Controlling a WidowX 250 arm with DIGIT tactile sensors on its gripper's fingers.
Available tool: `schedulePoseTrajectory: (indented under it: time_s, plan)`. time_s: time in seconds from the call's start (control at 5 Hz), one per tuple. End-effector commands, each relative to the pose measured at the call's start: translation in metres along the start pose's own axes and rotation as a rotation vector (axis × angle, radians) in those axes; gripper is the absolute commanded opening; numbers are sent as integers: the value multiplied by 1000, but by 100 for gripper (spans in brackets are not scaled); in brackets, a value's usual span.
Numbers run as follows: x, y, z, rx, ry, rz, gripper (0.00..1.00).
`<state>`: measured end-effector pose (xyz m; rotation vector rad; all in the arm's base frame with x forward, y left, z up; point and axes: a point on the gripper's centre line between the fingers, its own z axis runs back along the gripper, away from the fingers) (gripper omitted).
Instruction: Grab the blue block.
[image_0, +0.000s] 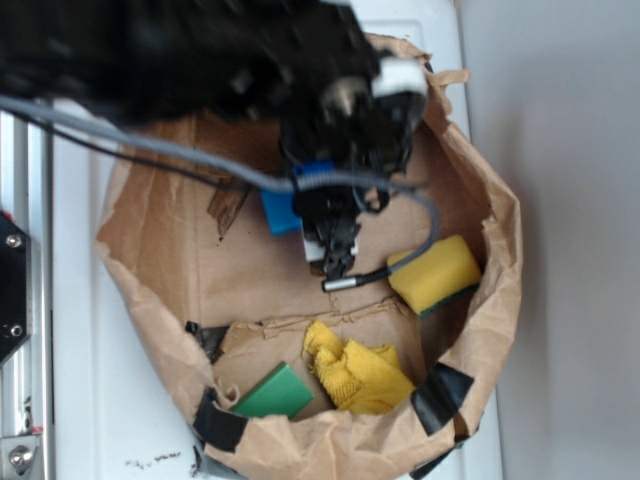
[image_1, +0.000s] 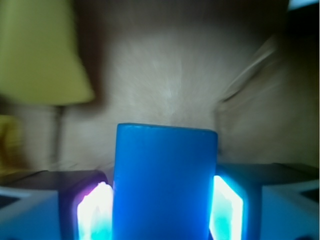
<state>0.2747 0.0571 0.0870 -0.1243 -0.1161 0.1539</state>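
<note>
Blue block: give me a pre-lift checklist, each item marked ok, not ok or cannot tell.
1. Blue block sits between the two fingers in the wrist view: ok.
2. Block centred in the gripper: ok, similar narrow margins on both sides.
3. Pads actually pressing the block: cannot tell; the wrist view is blurred and the pads glow.
4. Right target, not the green block near the bag's lower edge: ok.
5. Yellow sponge and yellow cloth apart from the gripper: ok.
6. Grey cable free of the paper bag rim: cannot tell.
</note>
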Motion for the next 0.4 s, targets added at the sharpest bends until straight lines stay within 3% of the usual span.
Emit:
schedulePoseTrajectory:
  time_s: [0.0,0.2]
  plan:
    - [-7,-2,77,46,-24,-47,0]
    - [-14,-2,82,27,-50,-57,0]
